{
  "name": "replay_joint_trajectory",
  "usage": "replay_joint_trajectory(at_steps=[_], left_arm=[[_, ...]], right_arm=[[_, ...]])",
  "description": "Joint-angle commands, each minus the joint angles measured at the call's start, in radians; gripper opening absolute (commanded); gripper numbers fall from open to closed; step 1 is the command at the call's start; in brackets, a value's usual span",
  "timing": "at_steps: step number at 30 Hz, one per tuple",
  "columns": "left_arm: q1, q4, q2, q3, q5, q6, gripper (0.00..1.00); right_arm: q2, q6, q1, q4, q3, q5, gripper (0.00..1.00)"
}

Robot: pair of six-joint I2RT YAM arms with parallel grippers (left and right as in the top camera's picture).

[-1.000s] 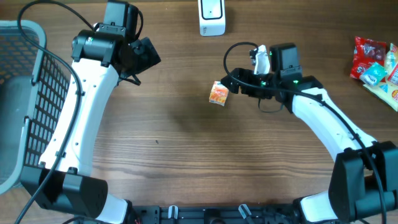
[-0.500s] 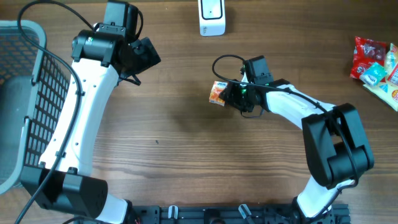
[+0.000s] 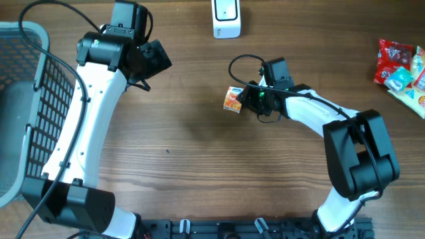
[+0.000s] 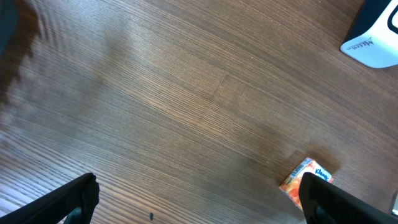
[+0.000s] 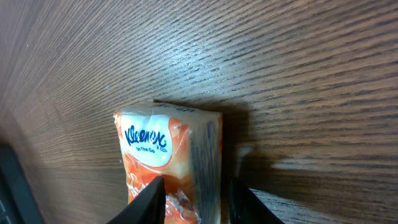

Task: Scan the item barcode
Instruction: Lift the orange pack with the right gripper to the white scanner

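Right gripper has moved around the "Kleenex" pack.

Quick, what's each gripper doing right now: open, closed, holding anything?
Left gripper: open, holding nothing.
Right gripper: partly closed, jaws on either side of the tissue pack; whether it grips cannot be told.

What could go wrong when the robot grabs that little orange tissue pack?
1. The right gripper straddles only one end of the soft tissue pack, so the pack might slip out or get squashed.
2. No barcode shows on the sides in view, so it could end up facing away from the scanner.
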Motion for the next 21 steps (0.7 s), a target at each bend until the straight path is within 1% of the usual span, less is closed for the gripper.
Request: replay_joint_trajectory(at_steps=[1, 2, 3, 4, 5, 6, 10, 11, 13, 15, 17, 18, 19, 21], left_arm=[[0.002, 0.000, 0.004, 0.006, -0.010, -0.010, 1.00], [0.002, 0.000, 0.004, 0.006, -0.010, -0.010, 1.00], [0.002, 0.000, 0.004, 0.006, -0.010, -0.010, 1.00], [0.002, 0.000, 0.004, 0.006, -0.010, -0.010, 1.00], [0.002, 0.000, 0.004, 0.006, -0.010, -0.010, 1.00], [0.002, 0.000, 0.004, 0.006, -0.010, -0.010, 1.00], [0.002, 0.000, 0.004, 0.006, -0.010, -0.010, 1.00], [0.002, 0.000, 0.004, 0.006, -0.010, -0.010, 1.00], [0.002, 0.000, 0.004, 0.006, -0.010, -0.010, 1.00], [0.002, 0.000, 0.004, 0.006, -0.010, -0.010, 1.00], [0.002, 0.000, 0.004, 0.006, -0.010, -0.010, 1.00], [0.002, 0.000, 0.004, 0.006, -0.010, -0.010, 1.00], [0.002, 0.000, 0.004, 0.006, -0.010, -0.010, 1.00], [0.002, 0.000, 0.004, 0.006, -0.010, -0.010, 1.00]], right_arm=[[0.040, 0.017, -0.001, 0.011, -0.006, 0.020, 0.27], [0.046, 0.017, -0.001, 0.012, -0.006, 0.019, 0.23], [0.050, 0.016, 0.000, 0.012, -0.006, 0.012, 0.22], [0.050, 0.016, 0.000, 0.011, -0.006, 0.006, 0.17], [0.050, 0.013, -0.001, 0.011, -0.006, -0.003, 0.12], [0.050, 0.010, -0.001, 0.012, -0.006, -0.024, 0.04], [0.040, -0.011, -0.002, 0.063, 0.017, -0.158, 0.04], [0.033, -0.026, -0.003, 0.073, 0.048, -0.195, 0.04], [0.016, -0.079, -0.002, 0.046, 0.141, -0.193, 0.05], [0.009, -0.133, -0.002, -0.071, 0.286, -0.055, 0.05], [0.009, -0.209, -0.002, -0.191, 0.447, 0.185, 0.04], [0.009, -0.255, 0.001, -0.199, 0.494, 0.275, 0.05], [0.009, -0.318, 0.006, -0.172, 0.525, 0.356, 0.05], [0.009, -0.448, 0.020, -0.057, 0.540, 0.486, 0.05]])
